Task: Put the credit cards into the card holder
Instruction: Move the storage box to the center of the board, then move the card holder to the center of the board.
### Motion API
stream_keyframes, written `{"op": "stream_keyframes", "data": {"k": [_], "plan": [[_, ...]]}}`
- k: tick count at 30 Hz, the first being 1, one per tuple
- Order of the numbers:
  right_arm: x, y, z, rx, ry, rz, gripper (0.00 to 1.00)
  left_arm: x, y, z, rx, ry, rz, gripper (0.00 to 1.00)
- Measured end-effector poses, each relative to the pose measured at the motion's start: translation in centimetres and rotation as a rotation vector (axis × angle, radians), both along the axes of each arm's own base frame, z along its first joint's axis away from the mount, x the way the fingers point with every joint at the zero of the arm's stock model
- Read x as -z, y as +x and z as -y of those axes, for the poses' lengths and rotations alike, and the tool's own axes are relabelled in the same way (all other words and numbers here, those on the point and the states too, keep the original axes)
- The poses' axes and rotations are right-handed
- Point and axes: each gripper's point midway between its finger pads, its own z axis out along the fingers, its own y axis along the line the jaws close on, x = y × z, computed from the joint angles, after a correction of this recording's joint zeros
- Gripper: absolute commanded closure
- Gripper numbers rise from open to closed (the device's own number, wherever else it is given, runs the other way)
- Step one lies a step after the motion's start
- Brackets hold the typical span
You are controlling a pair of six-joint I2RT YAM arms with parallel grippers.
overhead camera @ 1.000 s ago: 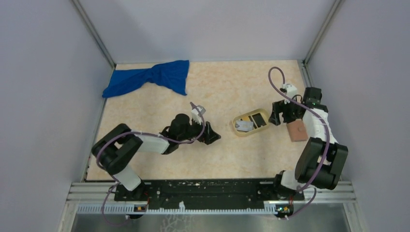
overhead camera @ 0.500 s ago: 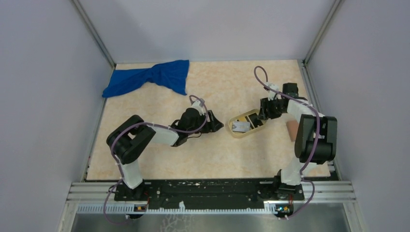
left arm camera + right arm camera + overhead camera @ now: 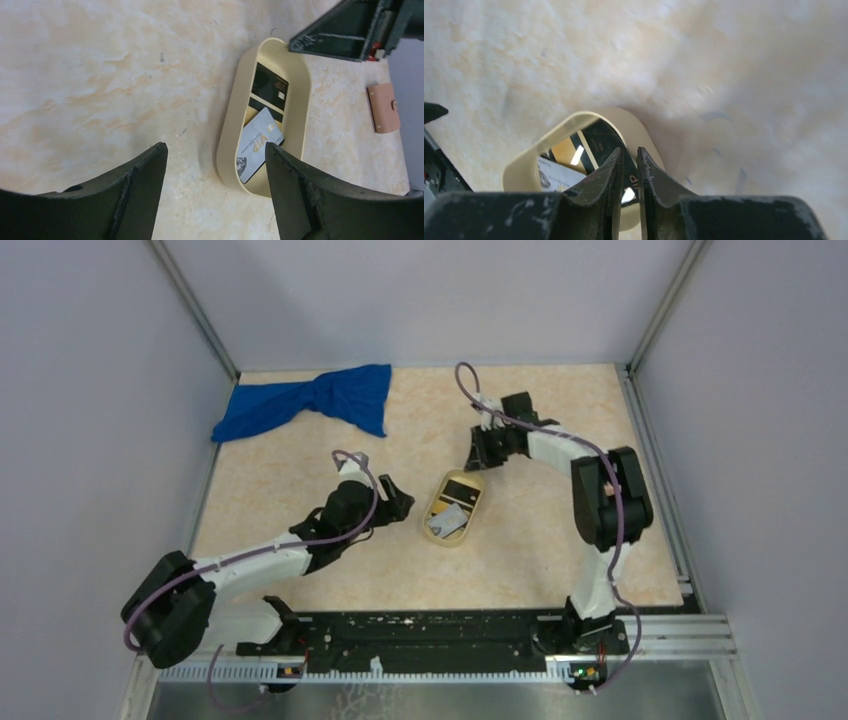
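An oval tan tray (image 3: pixel 432 530) lies mid-table, its long side running away from me. It holds the credit cards: a grey one (image 3: pixel 452 521) (image 3: pixel 260 142) at the near end and a black one (image 3: pixel 460 492) (image 3: pixel 270 85) at the far end. My right gripper (image 3: pixel 480 455) (image 3: pixel 630 150) is at the rim of the tray's far end. Its jaws are almost together, with the black card (image 3: pixel 599 135) showing in the slit; I cannot tell if they pinch anything. My left gripper (image 3: pixel 398 502) (image 3: pixel 215 150) hangs open just left of the tray's near end (image 3: pixel 230 130). The card holder (image 3: pixel 384 107) lies folded to the right; in the top view the right arm covers it.
A crumpled blue cloth (image 3: pixel 310 400) lies at the far left of the table. Grey walls close in the left, back and right sides. The right arm's elbow (image 3: pixel 605 495) stands over the right part of the table.
The tray slid left and turned end-on, its black-card end staying with the right gripper, which swung to the far side and closed. The left gripper drew back to the left.
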Motion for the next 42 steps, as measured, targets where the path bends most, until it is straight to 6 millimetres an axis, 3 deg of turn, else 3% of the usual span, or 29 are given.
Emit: {"op": "stream_keyframes", "data": {"k": [4, 8, 10, 13, 15, 18, 20, 22, 23, 25, 27, 31, 34, 38, 42], "plan": [[-0.6, 1.2, -6.9, -0.123, 0.031, 0.036, 0.83, -1.4, -1.3, -2.1, -0.019, 0.003, 0.044, 0.22], [-1.0, 0.9, -12.4, -0.244, 0.068, 0.053, 0.64, -1.0, -2.8, -3.2, 0.011, 0.009, 0.065, 0.22], [-1.6, 0.1, -13.4, -0.313, 0.07, 0.058, 0.52, -0.3, -3.6, -3.2, 0.054, 0.019, 0.066, 0.22], [-2.9, -0.2, -12.2, -0.391, 0.045, 0.107, 0.37, 0.8, -4.6, -2.9, 0.125, 0.021, 0.073, 0.2], [-4.5, -0.5, -9.5, -0.415, 0.017, 0.153, 0.28, 0.9, -4.9, -2.7, 0.149, 0.014, 0.089, 0.18], [-7.9, -0.8, -2.0, -0.346, -0.017, 0.242, 0.22, 1.0, -5.1, -2.5, 0.183, 0.001, 0.139, 0.14], [-10.6, -0.7, 6.2, -0.204, -0.082, 0.336, 0.18, 0.9, -5.3, -2.4, 0.2, -0.008, 0.177, 0.14], [-11.8, -1.2, 14.1, -0.044, -0.187, 0.397, 0.15, 0.7, -5.3, -2.2, 0.218, -0.017, 0.203, 0.14], [-11.8, -1.9, 17.9, 0.035, -0.249, 0.406, 0.13, 0.5, -5.3, -2.0, 0.227, -0.022, 0.214, 0.14], [-10.7, -4.1, 23.6, 0.149, -0.354, 0.369, 0.13, 0.0, -5.4, -1.6, 0.245, -0.041, 0.233, 0.14], [-8.6, -5.9, 26.8, 0.205, -0.415, 0.293, 0.12, -0.3, -5.5, -1.1, 0.268, -0.061, 0.245, 0.14], [-4.2, -8.4, 30.4, 0.254, -0.474, 0.144, 0.09, -0.3, -6.3, -0.6, 0.307, -0.094, 0.237, 0.15], [-1.2, -10.1, 32.1, 0.274, -0.492, 0.049, 0.09, 0.0, -7.0, -0.4, 0.327, -0.125, 0.214, 0.15], [1.2, -11.2, 34.0, 0.291, -0.494, -0.018, 0.08, -0.1, -7.9, 0.1, 0.363, -0.168, 0.188, 0.15], [3.3, -11.3, 34.1, 0.269, -0.446, -0.054, 0.14, -0.4, -8.4, 0.6, 0.393, -0.197, 0.179, 0.15]]}}
